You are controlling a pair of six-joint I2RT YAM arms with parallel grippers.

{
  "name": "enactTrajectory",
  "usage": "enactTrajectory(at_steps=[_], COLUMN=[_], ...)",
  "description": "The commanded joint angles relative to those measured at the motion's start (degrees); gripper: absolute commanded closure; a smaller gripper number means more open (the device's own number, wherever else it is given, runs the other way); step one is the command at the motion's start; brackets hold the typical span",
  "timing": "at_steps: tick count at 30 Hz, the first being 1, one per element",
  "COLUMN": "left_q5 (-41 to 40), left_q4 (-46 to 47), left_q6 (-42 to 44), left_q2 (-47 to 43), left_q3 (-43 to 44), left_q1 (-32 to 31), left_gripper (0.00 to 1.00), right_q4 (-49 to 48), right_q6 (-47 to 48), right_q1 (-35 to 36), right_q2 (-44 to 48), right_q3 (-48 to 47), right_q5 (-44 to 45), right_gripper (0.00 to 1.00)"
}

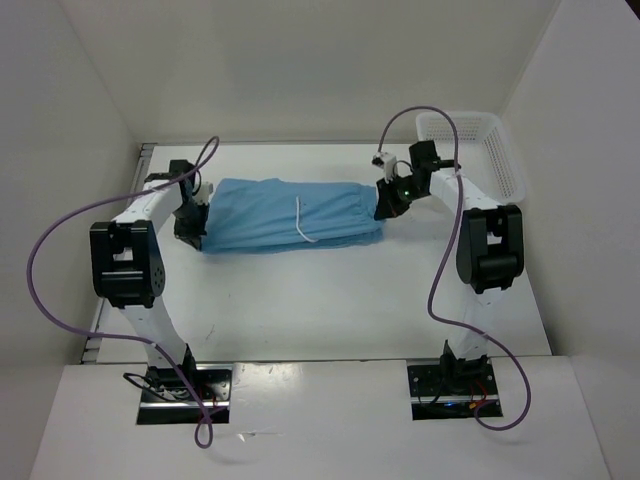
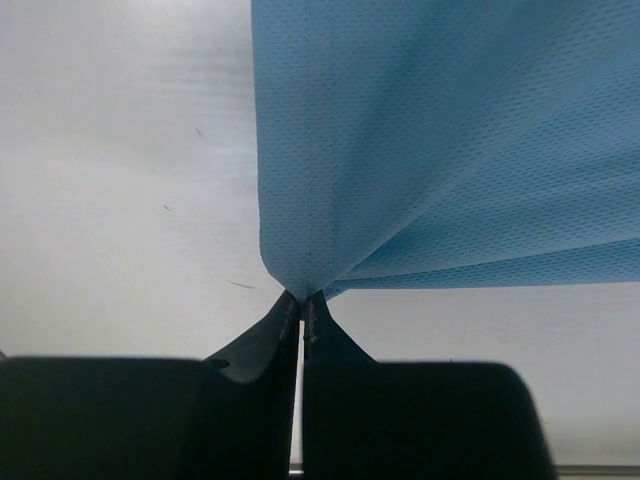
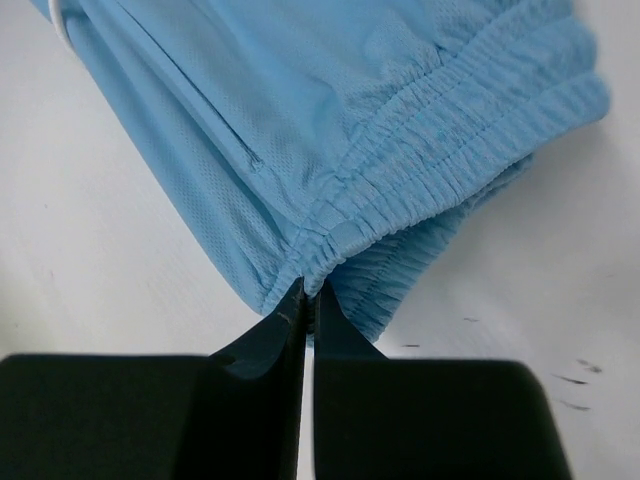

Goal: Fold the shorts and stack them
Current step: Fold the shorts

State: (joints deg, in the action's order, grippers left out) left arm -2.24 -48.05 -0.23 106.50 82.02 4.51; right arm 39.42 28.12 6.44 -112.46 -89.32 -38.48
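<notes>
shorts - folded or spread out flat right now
Folded: the shorts form a narrow band held between the left gripper and right gripper, and the waistband shows stacked layers in the right wrist view.

shorts (image 1: 260, 215) sky-blue, fine mesh | drawstring (image 1: 302, 226) white | basket (image 1: 503, 152) white lattice | table (image 1: 300, 300) white

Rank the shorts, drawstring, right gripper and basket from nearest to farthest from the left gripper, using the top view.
1. shorts, held by the left gripper at their left end.
2. drawstring, mid-shorts.
3. right gripper, at the shorts' right end.
4. basket, far right corner.
</notes>
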Motion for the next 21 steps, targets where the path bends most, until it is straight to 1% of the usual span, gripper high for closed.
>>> enactTrajectory(at_steps=[1, 2, 4, 5, 7, 8, 9, 11, 12, 14, 16, 21], left_q5=[-0.13, -0.13, -0.13, -0.13, -1.45, -1.45, -2.15, -2.68, -2.68, -3.20, -3.82, -3.82], left_q4=[-3.10, -1.97, -0.82, 0.49, 1.90, 1.91, 2.52, 3.05, 3.05, 3.05, 3.05, 3.05], left_q6=[0.23, 0.23, 0.23, 0.23, 0.23, 0.23, 0.23, 0.23, 0.23, 0.23, 0.23, 0.23], left_q2=[-1.04, -0.16, 1.43, 1.95, 3.10, 3.97, 4.50, 4.51, 4.51, 4.51, 4.51, 3.28], left_q3=[-4.31, -6.15, -6.96, -7.66, -7.66, -6.97, -6.96, -6.26, -6.26, -6.26, -6.87, -7.49], left_q1=[-0.21, -0.90, -1.44, -1.44, -1.44, -1.44, -1.44, -1.44, -1.44, -1.44, -1.44, -1.44], left_gripper=[1.00, 1.00, 1.00, 1.00, 1.00, 1.00, 1.00, 0.99, 0.99, 0.98, 0.95, 0.92], right_q4=[3.21, 2.42, 0.32, -0.56, -3.02, -3.90, -4.69, -5.75, -5.76, -5.76, -5.76, -8.03], right_q6=[3.61, 3.61, 4.14, 3.18, 0.20, -1.47, -2.71, -4.29, -5.17, -6.84, -8.07, -14.13], right_q1=[-0.55, 0.23, 0.77, 1.64, 2.26, 2.26, 2.26, 2.26, 2.26, 2.26, 2.26, 2.26], right_q2=[2.69, 2.69, 2.69, 2.69, 2.69, 2.69, 2.69, 3.22, 3.91, 4.62, 5.94, 5.94], right_q3=[5.27, 6.43, 9.94, 10.82, 11.97, 11.97, 11.97, 11.97, 11.97, 11.97, 13.38, 16.54], right_q5=[1.82, 2.61, 6.03, 8.40, 9.73, 10.61, 12.62, 13.86, 14.48, 14.49, 12.39, 10.62], right_gripper=[1.00, 1.00, 1.00, 0.93, 0.85, 0.78, 0.60, 0.42, 0.30, 0.22, 0.18, 0.18])
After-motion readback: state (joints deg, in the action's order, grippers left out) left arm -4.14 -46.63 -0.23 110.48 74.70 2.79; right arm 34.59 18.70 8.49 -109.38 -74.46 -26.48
